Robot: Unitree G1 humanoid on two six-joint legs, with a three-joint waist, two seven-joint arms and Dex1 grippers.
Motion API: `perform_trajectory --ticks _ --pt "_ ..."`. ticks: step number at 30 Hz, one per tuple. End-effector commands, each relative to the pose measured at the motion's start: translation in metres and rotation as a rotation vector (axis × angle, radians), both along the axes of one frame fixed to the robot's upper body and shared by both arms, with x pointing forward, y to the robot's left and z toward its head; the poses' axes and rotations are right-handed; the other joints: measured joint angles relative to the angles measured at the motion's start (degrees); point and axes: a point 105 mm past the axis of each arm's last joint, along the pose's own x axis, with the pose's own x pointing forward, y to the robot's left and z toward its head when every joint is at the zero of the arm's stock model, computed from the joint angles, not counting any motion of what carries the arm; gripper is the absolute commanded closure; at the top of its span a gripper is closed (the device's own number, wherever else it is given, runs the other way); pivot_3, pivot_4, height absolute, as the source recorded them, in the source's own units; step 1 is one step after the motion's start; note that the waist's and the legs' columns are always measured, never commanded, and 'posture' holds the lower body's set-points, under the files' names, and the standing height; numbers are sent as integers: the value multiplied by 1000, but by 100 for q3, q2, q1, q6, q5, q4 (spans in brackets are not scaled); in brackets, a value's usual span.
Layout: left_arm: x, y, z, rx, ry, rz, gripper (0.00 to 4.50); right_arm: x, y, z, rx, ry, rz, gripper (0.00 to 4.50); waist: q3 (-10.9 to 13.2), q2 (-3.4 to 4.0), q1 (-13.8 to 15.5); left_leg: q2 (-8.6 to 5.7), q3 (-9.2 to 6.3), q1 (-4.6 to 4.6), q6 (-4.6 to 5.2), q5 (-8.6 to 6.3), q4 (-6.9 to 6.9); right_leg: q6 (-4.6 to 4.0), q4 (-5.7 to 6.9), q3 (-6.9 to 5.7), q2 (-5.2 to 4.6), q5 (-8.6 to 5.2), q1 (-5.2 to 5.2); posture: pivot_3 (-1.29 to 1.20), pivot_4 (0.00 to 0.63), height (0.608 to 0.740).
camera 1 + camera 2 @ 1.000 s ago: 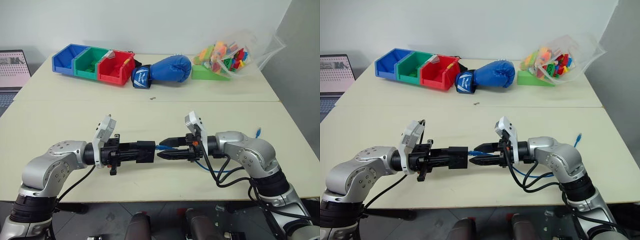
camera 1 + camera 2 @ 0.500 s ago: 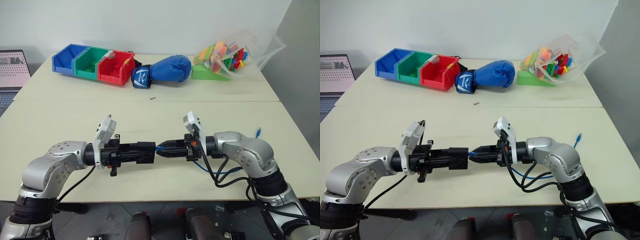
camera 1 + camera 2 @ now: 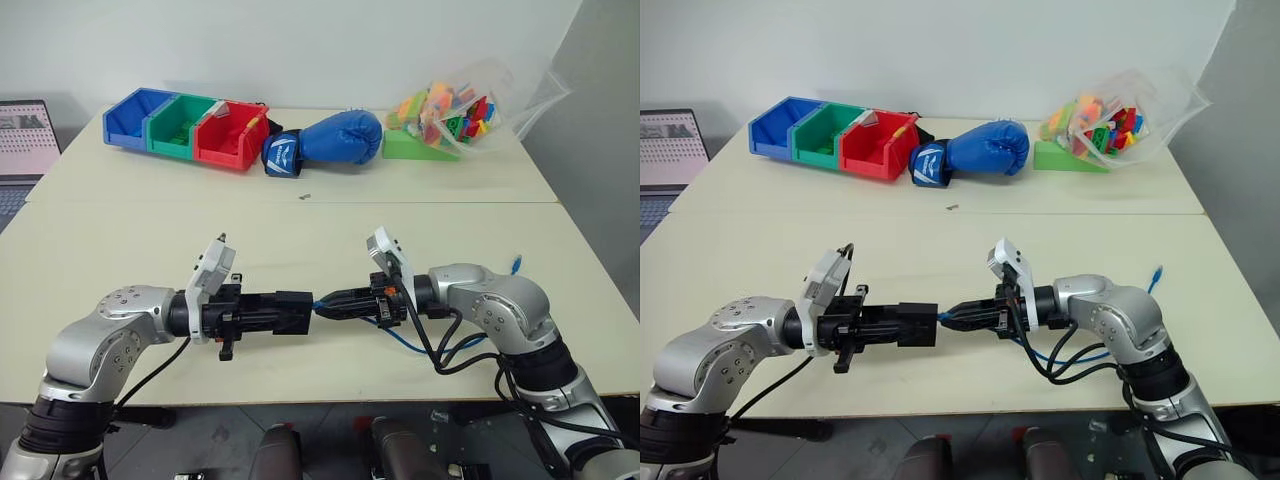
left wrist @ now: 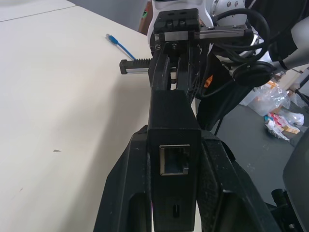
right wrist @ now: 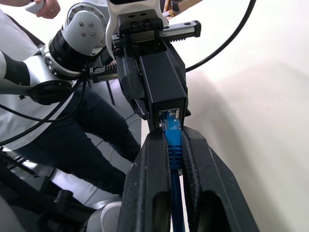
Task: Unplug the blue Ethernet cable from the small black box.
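Two grips meet mid-air over the near edge of the table point(image 3: 120, 240). Blue Ethernet cable point(image 5: 172, 140) is plugged into the small black box point(image 5: 164, 82); plug seated in the port, w/ the cord trailing back under the right arm to a loose far end point(image 3: 516, 264) lying on the tabletop. Right gripper point(image 5: 172, 145) is pinched tight on the plug boot just behind the port. Left gripper point(image 4: 172, 193) is clamped on the box, its spare port facing the wrist cam.

Handling, my guess: cord is light & floppy, so no use pulling it; the plug is stiff plastic w/ a fragile latch tab, prob needs pressing. Box is small, light, smooth-sided; could slip if yanked. Best hold = plug body, straight pull along the port axis.

Bins point(image 3: 185, 125), glove point(image 3: 330, 140) & toy bag point(image 3: 460, 110) sit well apart at the back.
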Motion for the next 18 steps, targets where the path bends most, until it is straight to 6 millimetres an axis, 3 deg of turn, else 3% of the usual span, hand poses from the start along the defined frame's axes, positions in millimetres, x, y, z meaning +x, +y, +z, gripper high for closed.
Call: perform_trajectory --ticks 1,10,14,18 --pt "-2 6 2 42 -38 6 3718 5 -9 8 9 1 -25 4466 0 0 0 0 0 0 0 0 0 0 0 0 0 0 0 0 150 740" --pt "8 31 0 45 -35 147 3718 14 -34 -8 -59 -3 -136 4467 0 0 -4 0 1 -1 0 0 -1 0 -2 0 0 0 -1 0 150 740" --pt "8 39 1 49 -31 186 3718 28 -40 -8 -46 -39 -221 4467 0 0 -13 0 1 -1 0 0 -1 0 -2 1 0 0 -2 0 150 740" --pt "5 40 0 59 -23 182 3718 30 -40 -6 -32 -39 -228 4469 2 2 -19 1 0 -1 0 0 -1 0 -2 1 0 0 -2 0 150 740"
